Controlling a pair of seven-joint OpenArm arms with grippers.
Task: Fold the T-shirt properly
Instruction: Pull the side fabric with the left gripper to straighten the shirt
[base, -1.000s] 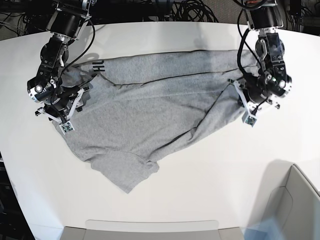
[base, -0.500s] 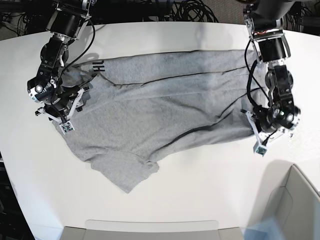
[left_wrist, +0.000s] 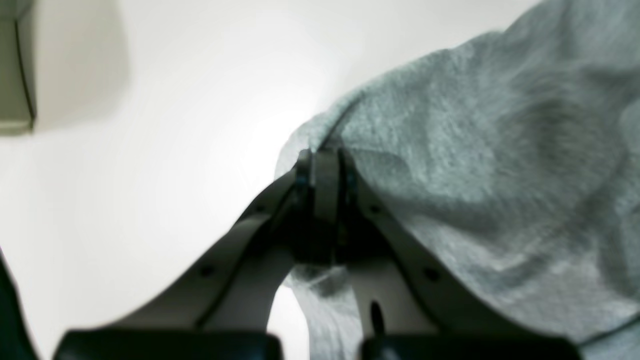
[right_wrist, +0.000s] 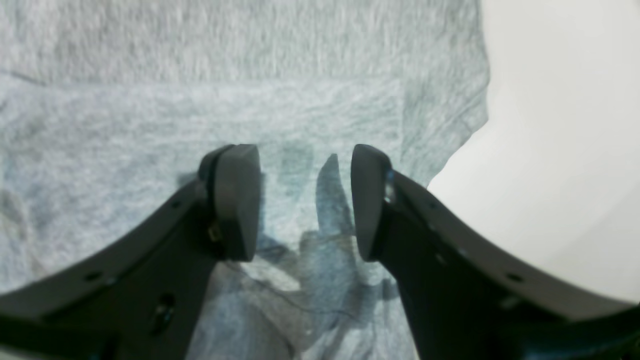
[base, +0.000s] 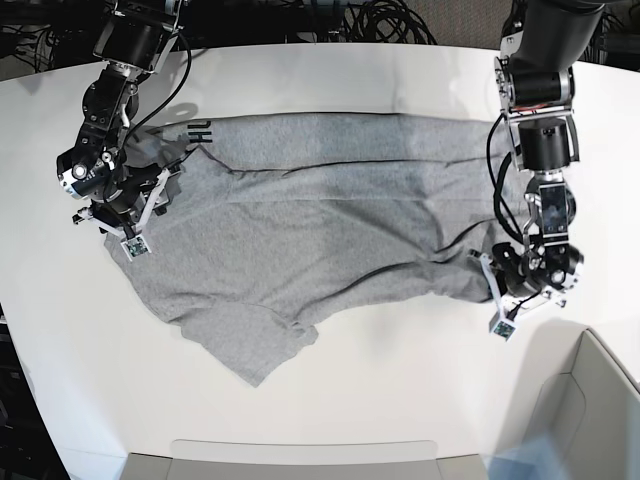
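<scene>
Here, left pincer (base: 497, 300) clenched on T-shirt (base: 300, 220) edge — right pincer (base: 140, 215) released, grey cloth below.

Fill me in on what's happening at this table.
A two-armed robot is folding a grey T-shirt spread on a white table. The left gripper is shut on a corner of the cloth at the near edge. The right gripper hovers open over the opposite end, holding nothing. The shirt lies wrinkled and partly doubled over, not yet neatly folded.
</scene>
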